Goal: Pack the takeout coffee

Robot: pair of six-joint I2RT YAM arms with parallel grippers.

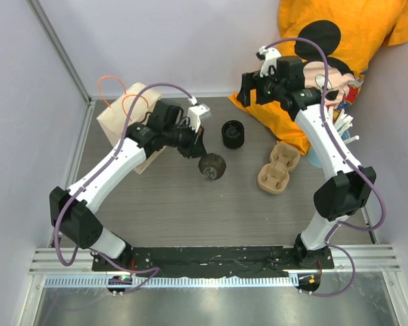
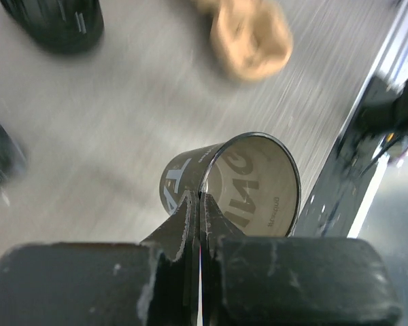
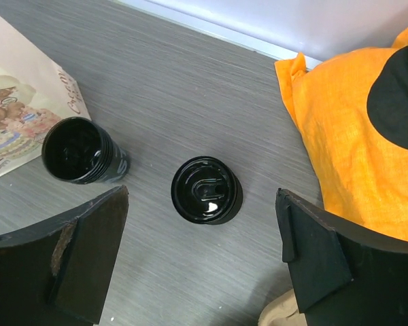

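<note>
The takeout coffee point(image 1: 233, 134), a small black cup with its black lid on, stands upright mid-table. In the right wrist view the takeout coffee point(image 3: 207, 190) lies far below my open right gripper point(image 3: 202, 192), which is empty. That right gripper point(image 1: 253, 87) hangs high near the back. My left gripper point(image 1: 202, 153) is shut on the rim of a second dark cup point(image 1: 212, 166), held tilted on its side. In the left wrist view this cup point(image 2: 251, 183) has white lettering outside and a tan inside, with the left gripper point(image 2: 199, 197) pinching its wall. An open black cup point(image 3: 81, 151) stands beside the bag.
A brown paper bag point(image 1: 132, 115) lies at the back left under the left arm. A beige pulp carrier point(image 1: 279, 168) sits right of centre. An orange printed cloth point(image 1: 347, 41) covers the back right corner. A light blue cup of white straws point(image 1: 345, 125) stands behind the right arm.
</note>
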